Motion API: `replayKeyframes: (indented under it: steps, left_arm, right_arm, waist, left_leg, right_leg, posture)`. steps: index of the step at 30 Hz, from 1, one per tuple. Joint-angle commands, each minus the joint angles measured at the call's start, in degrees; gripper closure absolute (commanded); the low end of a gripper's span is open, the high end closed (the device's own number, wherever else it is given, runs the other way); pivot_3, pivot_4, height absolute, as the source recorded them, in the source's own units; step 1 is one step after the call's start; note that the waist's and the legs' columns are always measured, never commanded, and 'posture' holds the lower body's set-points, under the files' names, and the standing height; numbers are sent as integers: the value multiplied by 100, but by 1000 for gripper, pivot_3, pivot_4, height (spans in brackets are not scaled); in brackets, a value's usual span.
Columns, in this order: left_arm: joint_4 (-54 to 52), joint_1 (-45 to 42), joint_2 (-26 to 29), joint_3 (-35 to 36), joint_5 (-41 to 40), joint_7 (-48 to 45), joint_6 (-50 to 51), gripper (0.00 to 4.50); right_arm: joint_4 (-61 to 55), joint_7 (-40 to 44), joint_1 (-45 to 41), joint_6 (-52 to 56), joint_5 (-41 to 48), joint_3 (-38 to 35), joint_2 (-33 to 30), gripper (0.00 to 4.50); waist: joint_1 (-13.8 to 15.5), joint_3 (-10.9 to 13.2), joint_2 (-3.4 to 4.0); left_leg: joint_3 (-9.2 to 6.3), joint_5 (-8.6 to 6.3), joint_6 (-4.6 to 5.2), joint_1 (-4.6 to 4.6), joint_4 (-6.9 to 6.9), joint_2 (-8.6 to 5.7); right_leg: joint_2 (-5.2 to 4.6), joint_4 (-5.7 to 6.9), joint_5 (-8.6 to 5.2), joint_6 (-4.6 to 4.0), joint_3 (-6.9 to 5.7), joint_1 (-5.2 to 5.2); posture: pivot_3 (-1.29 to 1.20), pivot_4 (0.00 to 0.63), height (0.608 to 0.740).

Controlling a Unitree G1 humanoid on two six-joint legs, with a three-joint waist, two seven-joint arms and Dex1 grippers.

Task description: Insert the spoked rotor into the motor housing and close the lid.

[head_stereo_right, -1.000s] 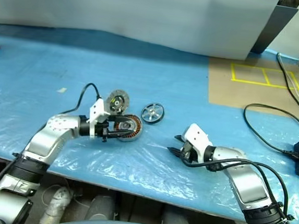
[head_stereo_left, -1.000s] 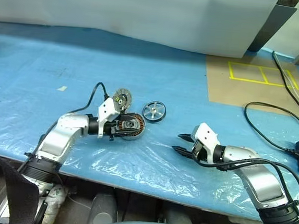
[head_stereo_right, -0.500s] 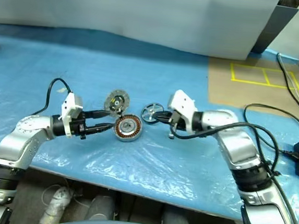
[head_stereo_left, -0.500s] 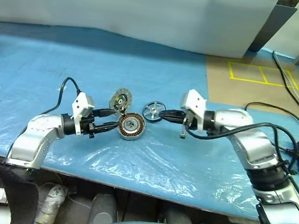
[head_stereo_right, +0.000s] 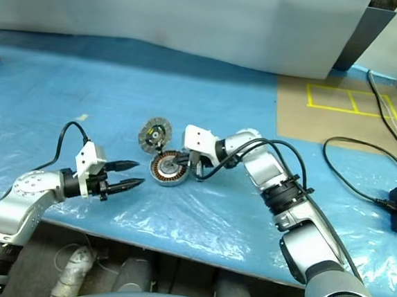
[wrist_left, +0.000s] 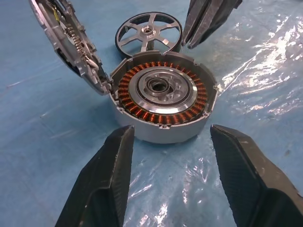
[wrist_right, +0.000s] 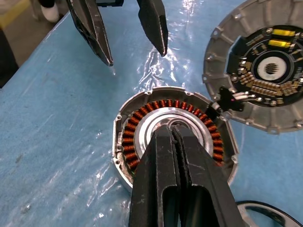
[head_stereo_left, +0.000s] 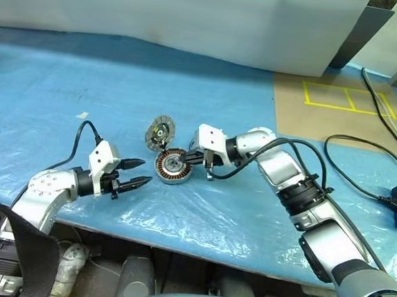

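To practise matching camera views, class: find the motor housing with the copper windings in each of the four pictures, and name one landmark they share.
Left eye view: motor housing, centre of the blue table, under the right gripper.
Right eye view: motor housing, left of centre.
Left wrist view: motor housing, centre, beyond the open left gripper.
Right wrist view: motor housing, centre, partly behind shut fingers.
Shared landmark: the lid leaning against the housing.

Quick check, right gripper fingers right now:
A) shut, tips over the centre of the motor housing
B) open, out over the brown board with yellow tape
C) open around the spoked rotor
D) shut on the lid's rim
A: in the right wrist view the right gripper has its fingers pressed together, tips above the silver centre of the motor housing, and nothing shows between them; the spoked rotor lies apart on the sheet.
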Motion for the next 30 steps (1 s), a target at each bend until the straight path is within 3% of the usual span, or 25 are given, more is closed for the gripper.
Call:
replayKeyframes:
  steps: [1,12,30]
  left_arm:
    - [-321,46,-41,-35,-32,124,9,1804]
    - [-463,-6,-39,-90,-64,255,150,1804]
    - [-559,-172,-58,-276,-53,316,341,1804]
  right_arm:
    - [291,89,-269,-449,-177,33,192,4479]
    - [1888,-204,-825,-1495,-845,61,737,4479]
    - [1375,413,-575,-1979,-1154,101,372,4479]
  waist:
    - [2,0,-1]
    - [-17,0,-1]
    - [-115,1,-2]
  left_leg:
    - [0,0,0,1,2,0]
    - [0,2,3,0,8,1]
    - [0,8,19,-5,9,2]
  right_leg:
    - [0,1,1,-2,1,1]
    - [0,7,2,-6,2,-1]
    - [1,7,3,-7,2,-4]
  posture:
    - [0,150,740]
    - [0,150,740]
    - [0,150,740]
